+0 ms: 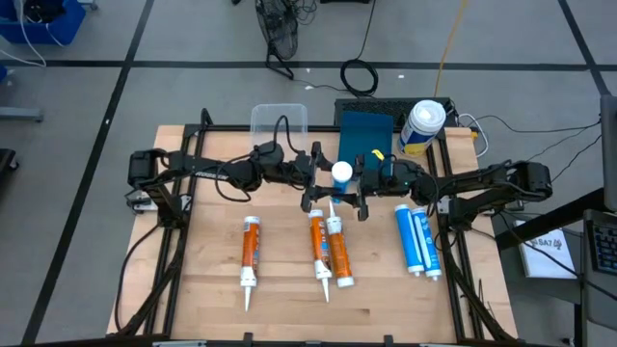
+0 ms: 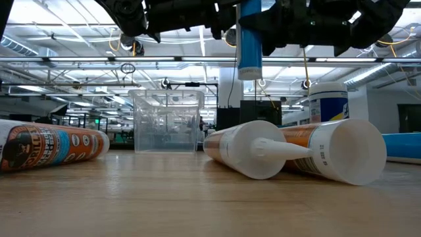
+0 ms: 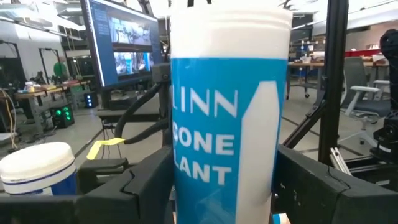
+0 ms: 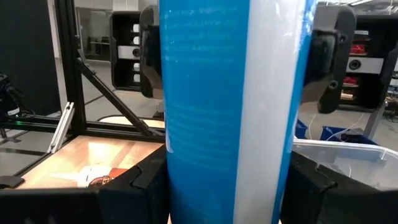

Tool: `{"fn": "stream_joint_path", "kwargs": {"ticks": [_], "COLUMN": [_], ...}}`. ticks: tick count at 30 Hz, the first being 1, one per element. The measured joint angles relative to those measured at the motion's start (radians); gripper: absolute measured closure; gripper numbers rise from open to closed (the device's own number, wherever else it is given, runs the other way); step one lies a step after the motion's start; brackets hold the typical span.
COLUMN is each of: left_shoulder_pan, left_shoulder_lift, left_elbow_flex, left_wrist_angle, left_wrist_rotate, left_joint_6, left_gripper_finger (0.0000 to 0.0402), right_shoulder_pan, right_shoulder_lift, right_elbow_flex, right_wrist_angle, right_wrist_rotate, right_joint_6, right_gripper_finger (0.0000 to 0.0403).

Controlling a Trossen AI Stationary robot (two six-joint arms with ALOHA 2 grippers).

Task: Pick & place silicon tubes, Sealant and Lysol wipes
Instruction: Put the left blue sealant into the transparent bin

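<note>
A blue-and-white sealant tube (image 1: 341,173) stands upright in the air over the table's middle, between my two grippers; it also shows in the low view (image 2: 249,39). My left gripper (image 1: 328,176) comes from the left and my right gripper (image 1: 355,176) from the right, both shut on it. Three orange-and-white tubes (image 1: 251,249) (image 1: 317,249) (image 1: 337,253) lie on the wooden table on their sides. Two more blue tubes (image 1: 409,239) (image 1: 427,246) lie at the right. The Lysol wipes canister (image 1: 421,125) stands upright at the far right. My left gripper has the blue tube's round body (image 3: 186,180) between its two fingers, one on each side. The fingers come level from the table's left and lie across the tube. The tube is upright and lifted clear of the table. My right gripper has the same tube's body (image 4: 180,186) between its two fingers, one on each side. The fingers come level from the table's right, across the tube, lower on it than the left gripper's fingers (image 4: 149,56). The tube's lower end (image 2: 249,72) hangs free above the table.
A clear plastic bin (image 1: 279,123) stands at the far middle-left, and a dark blue box (image 1: 366,130) beside it. The two middle orange tubes lie right below the held tube. Bare wood (image 1: 193,260) shows at the near left. Black frame rails run along both table sides.
</note>
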Motion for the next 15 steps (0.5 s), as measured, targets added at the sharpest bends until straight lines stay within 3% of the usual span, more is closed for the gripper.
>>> {"fn": "stream_joint_path", "kwargs": {"ticks": [15], "left_shoulder_pan": [0.000], "left_shoulder_lift": [0.000], "left_elbow_flex": [0.000], "left_wrist_angle": [-0.015], "left_wrist_rotate": [-0.021], "left_joint_6": [-0.042], "left_gripper_finger": [0.0147], "right_shoulder_pan": [0.000], "right_shoulder_lift": [0.011], "right_elbow_flex": [0.000], "right_wrist_angle": [-0.017], "right_wrist_rotate": [0.000], "right_joint_6": [0.005], "right_gripper_finger": [0.0202]}}
